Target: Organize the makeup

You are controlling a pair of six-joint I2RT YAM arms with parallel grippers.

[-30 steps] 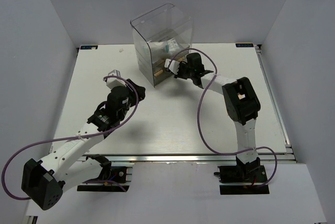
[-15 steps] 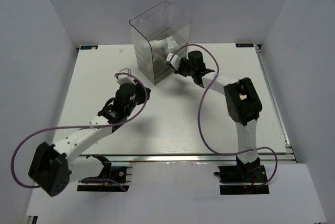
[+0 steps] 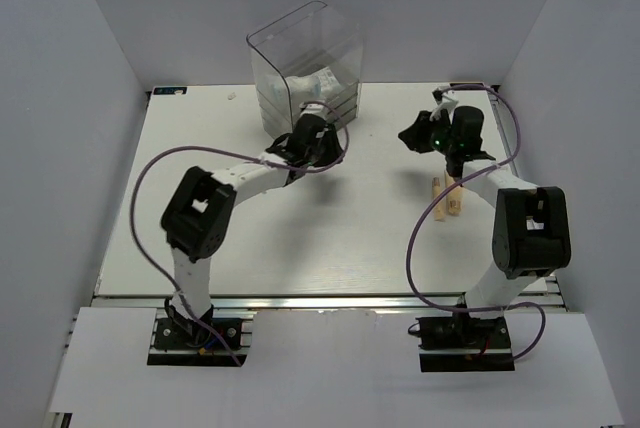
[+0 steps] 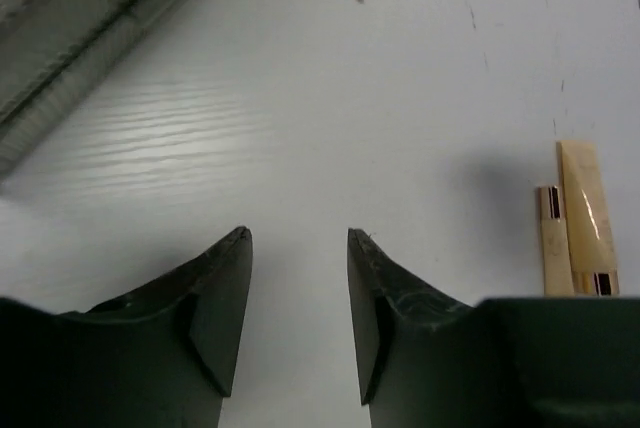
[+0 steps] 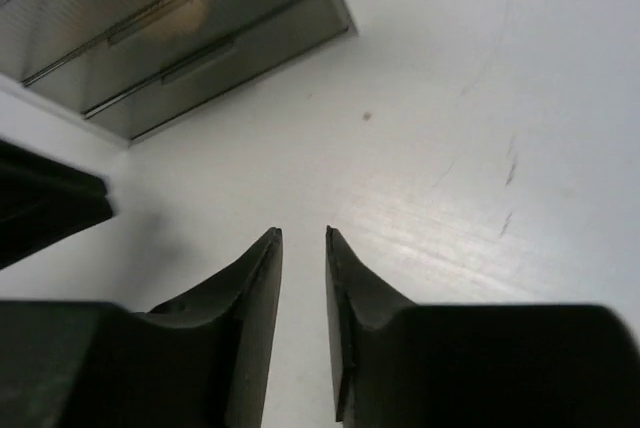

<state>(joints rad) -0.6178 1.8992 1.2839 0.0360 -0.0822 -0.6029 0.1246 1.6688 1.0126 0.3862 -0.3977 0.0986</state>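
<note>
The left gripper point(image 4: 298, 238) is held open with nothing between its fingers, close against the front of the clear drawer box point(image 3: 300, 48). The slim beige stick point(image 4: 550, 240) and the beige tube point(image 4: 585, 210) are seen lying side by side on the table point(image 3: 320, 238), well ahead of it and to its right. The right gripper point(image 5: 303, 235) is parted only narrowly and nothing is gripped; the stick and tube are left a little behind it, towards its own base.
</note>
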